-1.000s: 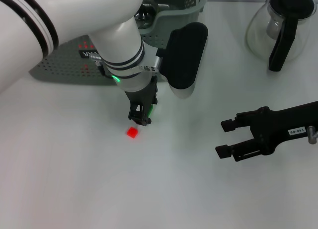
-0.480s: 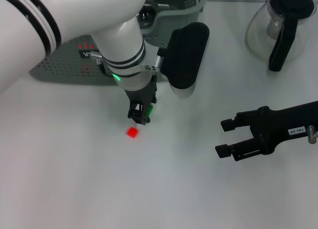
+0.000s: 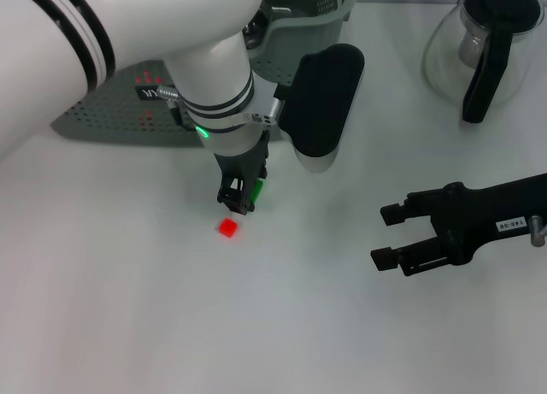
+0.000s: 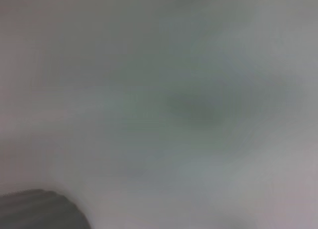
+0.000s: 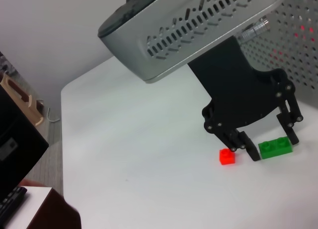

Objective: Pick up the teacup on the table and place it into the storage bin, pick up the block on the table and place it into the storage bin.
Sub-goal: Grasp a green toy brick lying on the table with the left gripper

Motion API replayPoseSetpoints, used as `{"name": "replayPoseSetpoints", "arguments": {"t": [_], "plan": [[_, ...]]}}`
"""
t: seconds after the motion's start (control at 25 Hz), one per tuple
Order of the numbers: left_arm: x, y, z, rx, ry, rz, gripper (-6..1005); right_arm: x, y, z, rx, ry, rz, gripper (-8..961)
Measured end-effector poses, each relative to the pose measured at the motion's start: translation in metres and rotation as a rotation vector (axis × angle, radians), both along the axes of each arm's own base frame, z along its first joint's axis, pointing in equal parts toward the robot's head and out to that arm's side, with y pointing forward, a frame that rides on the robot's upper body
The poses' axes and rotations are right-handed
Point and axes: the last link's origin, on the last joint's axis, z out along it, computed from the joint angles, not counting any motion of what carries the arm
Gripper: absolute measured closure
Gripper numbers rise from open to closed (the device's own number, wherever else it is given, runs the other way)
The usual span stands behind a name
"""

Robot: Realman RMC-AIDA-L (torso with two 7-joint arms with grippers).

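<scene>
A green block (image 3: 255, 191) (image 5: 275, 147) lies on the white table between the fingertips of my left gripper (image 3: 240, 201) (image 5: 271, 145), which points straight down and is shut on the block's two ends. A small red block (image 3: 227, 227) (image 5: 227, 156) sits just beside it, outside the fingers. The grey-green storage bin (image 3: 309, 20) stands at the back, partly behind my left arm. The teacup is hidden. My right gripper (image 3: 385, 236) hovers open and empty above the right side of the table. The left wrist view gives only a grey blur.
The bin's grey perforated side wall stands at the back left. A glass carafe with a black handle (image 3: 483, 48) stands at the back right. White table (image 3: 282, 326) stretches bare toward the front.
My left arm has drifted slightly to the right and back. Its gripper stays at the green block. The red block and the right arm have not moved.
</scene>
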Motion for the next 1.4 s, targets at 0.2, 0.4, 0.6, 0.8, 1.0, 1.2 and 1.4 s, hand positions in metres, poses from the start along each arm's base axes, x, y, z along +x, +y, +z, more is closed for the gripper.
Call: {"name": "replayPoseSetpoints", "arguments": {"t": [0.2, 0.4, 0.6, 0.8, 1.0, 1.2, 1.4], "plan": [[0.0022, -0.0003, -0.0003, -0.008, 0.007, -0.002, 518, 0.0009, 0.0003, 0.0009, 0.005, 0.001, -0.003, 71], [0.0024, -0.0008, -0.0013, -0.014, 0.015, -0.005, 520, 0.0015, -0.0002, 0.0009, 0.006, 0.001, -0.001, 71], [0.0022, -0.0014, -0.0019, -0.017, 0.02, -0.009, 522, 0.0016, -0.0003, 0.0008, 0.007, 0.001, 0.004, 71], [0.0025, -0.001, -0.0021, -0.014, 0.018, -0.012, 523, 0.0022, -0.001, 0.0001, 0.004, 0.003, 0.001, 71], [0.0046, 0.0003, -0.0023, -0.012, 0.017, -0.018, 523, 0.0028, -0.0014, -0.0003, 0.004, 0.004, 0.0, 71], [0.0026, 0.0, -0.0031, -0.016, 0.027, -0.012, 523, 0.0041, -0.0024, -0.0003, 0.004, 0.004, -0.004, 71], [0.0032, -0.0005, -0.0039, -0.022, 0.034, -0.016, 522, 0.0043, -0.0025, -0.0003, 0.005, 0.004, -0.004, 71]]}}
